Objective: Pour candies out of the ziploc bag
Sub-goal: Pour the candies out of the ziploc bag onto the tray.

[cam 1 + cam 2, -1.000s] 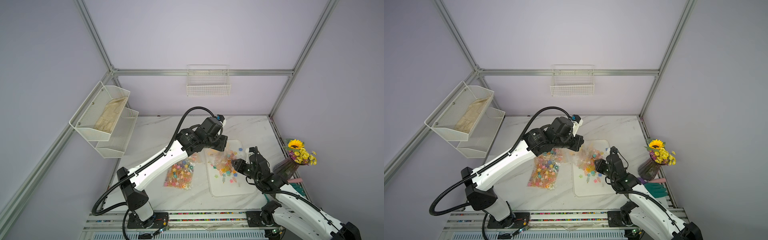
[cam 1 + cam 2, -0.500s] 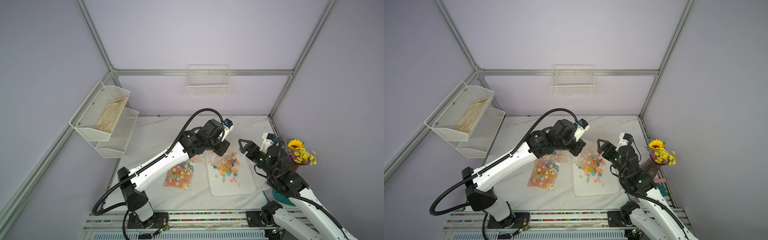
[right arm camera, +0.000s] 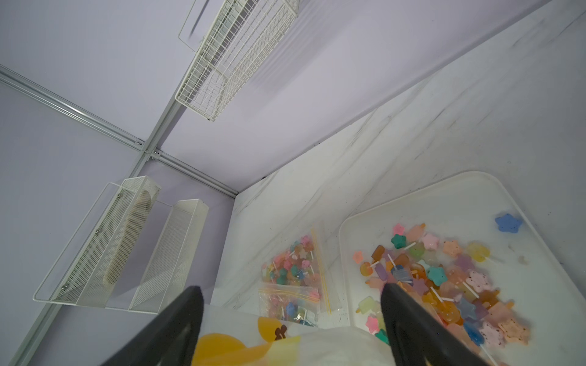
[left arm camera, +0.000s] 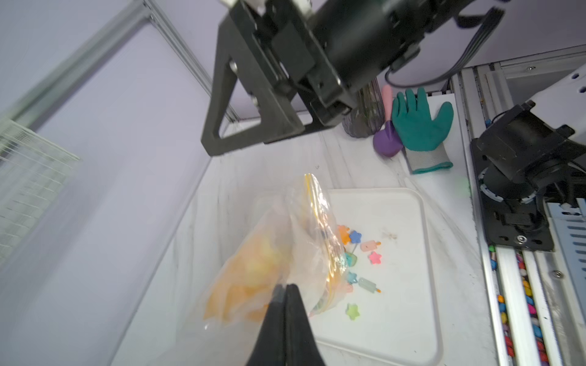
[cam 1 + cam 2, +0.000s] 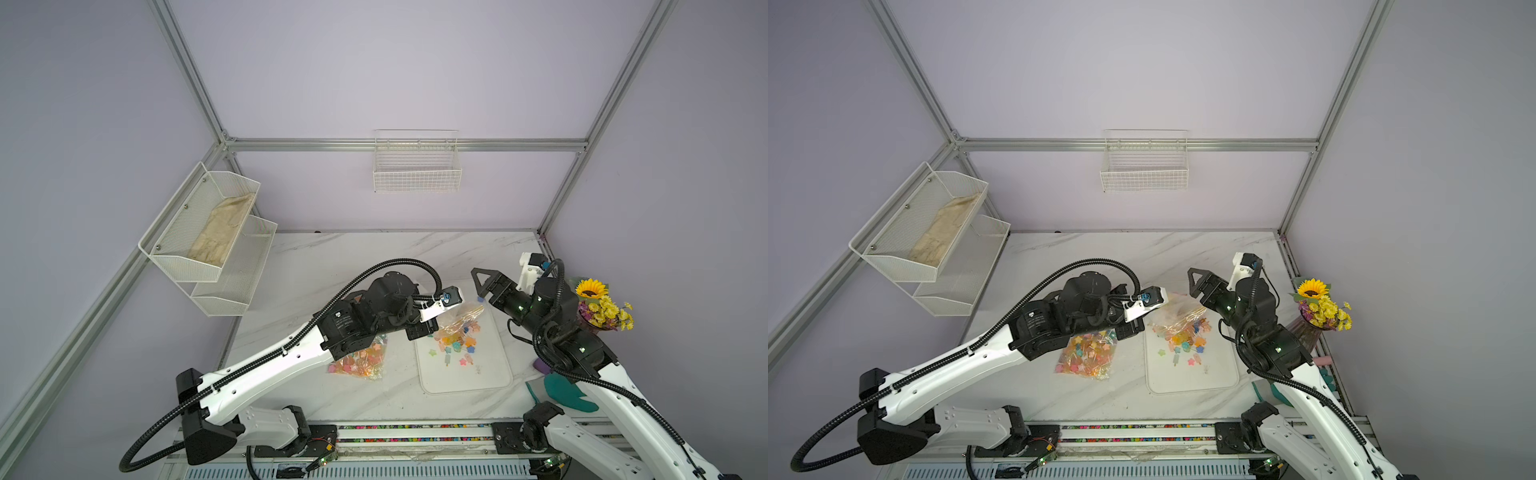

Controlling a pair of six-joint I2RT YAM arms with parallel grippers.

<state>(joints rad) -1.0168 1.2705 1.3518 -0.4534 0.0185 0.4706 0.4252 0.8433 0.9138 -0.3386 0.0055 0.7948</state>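
Note:
My left gripper (image 5: 422, 330) (image 5: 1127, 330) (image 4: 284, 286) is shut on the ziploc bag (image 5: 461, 316) (image 5: 1177, 311) (image 4: 285, 253), a clear bag with yellow-orange print. It hangs crumpled over the white tray (image 5: 465, 376) (image 5: 1192, 382) (image 4: 396, 285). Candies (image 5: 455, 345) (image 5: 1185, 340) (image 4: 364, 253) (image 3: 444, 275) lie heaped on the tray under the bag's mouth. My right gripper (image 5: 478, 280) (image 5: 1196, 280) (image 3: 291, 291) is open and raised behind the tray, apart from the bag, holding nothing. In the right wrist view the bag (image 3: 285, 345) shows below its spread fingers.
A second bag full of candies (image 5: 359, 363) (image 5: 1088, 353) (image 3: 295, 272) lies on the marble table left of the tray. A flower vase (image 5: 602, 311), a teal glove (image 4: 418, 126) and a purple scoop (image 4: 387, 145) sit at the right edge. Wire shelves (image 5: 208, 241) and a wall basket (image 5: 415, 166) hang above.
My right gripper opened, let go of the bag and rose back toward the right wall. The left gripper carried the bag a little toward the front, over the tray.

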